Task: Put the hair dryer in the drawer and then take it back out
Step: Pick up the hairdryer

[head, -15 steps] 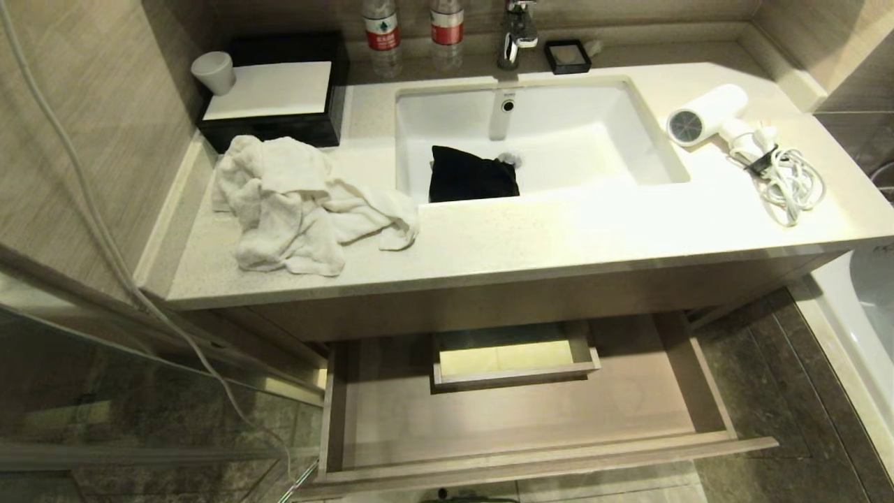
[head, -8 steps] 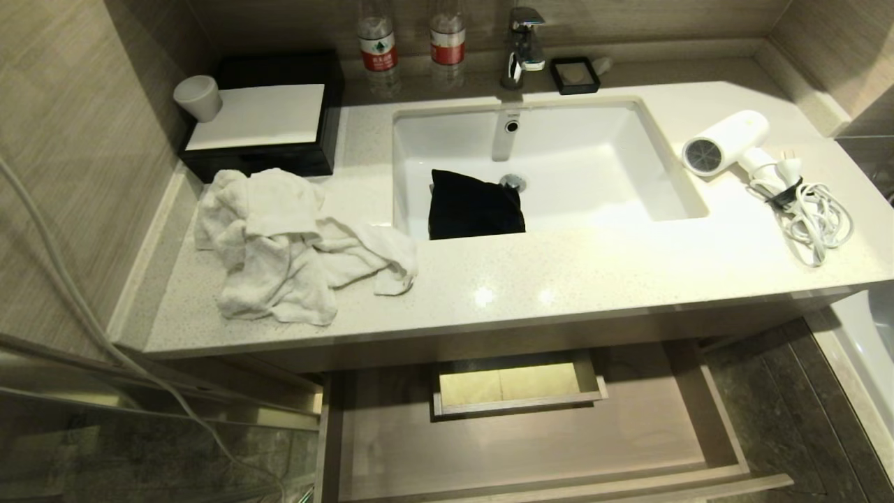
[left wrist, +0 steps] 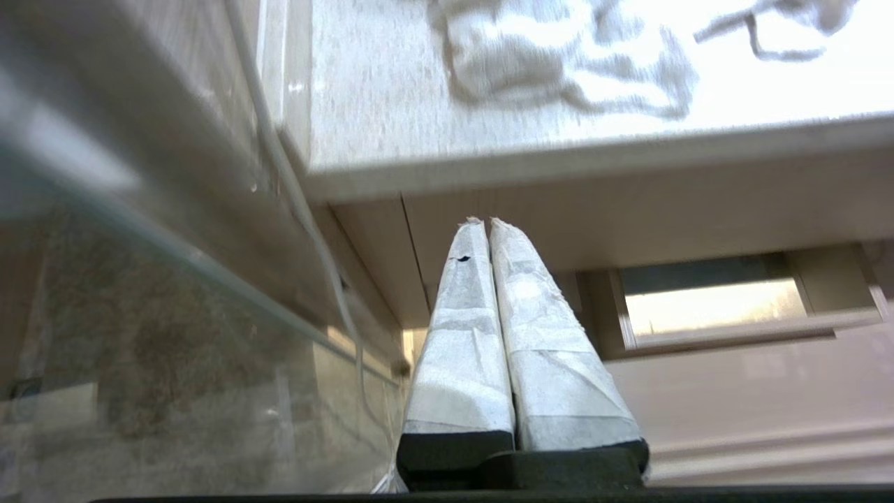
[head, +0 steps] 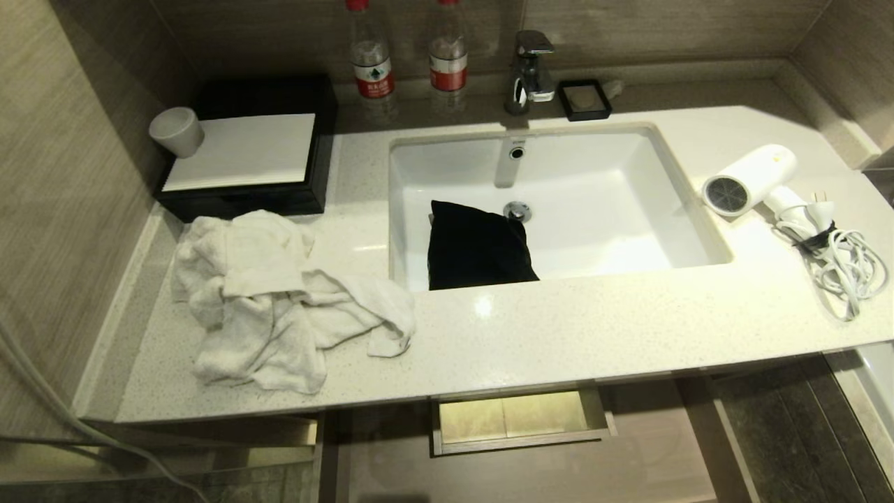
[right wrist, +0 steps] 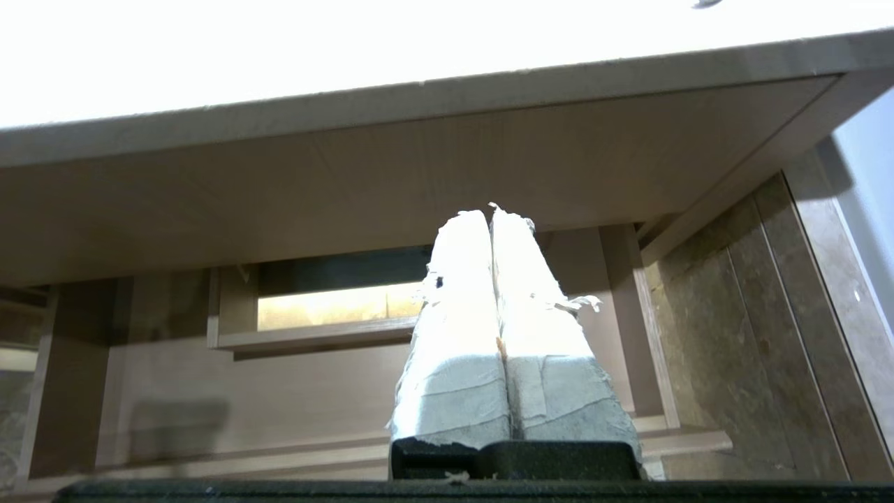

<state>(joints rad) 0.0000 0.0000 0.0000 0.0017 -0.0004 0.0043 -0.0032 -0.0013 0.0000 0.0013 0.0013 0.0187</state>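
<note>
The white hair dryer [head: 751, 179], grey grille forward and cord bundled, lay at the countertop's [head: 559, 328] right in the head view above the open drawer [head: 656, 454]; both the left gripper [left wrist: 487, 225] and right gripper [right wrist: 489, 213] were closed, empty.

No lettering can be read anywhere. The two bottles at the back of the counter carry red labels: the left bottle [head: 369, 59] shows a small green emblem on its label, the right bottle [head: 448, 54] a white band, but the print on both is too small to make out.
</note>
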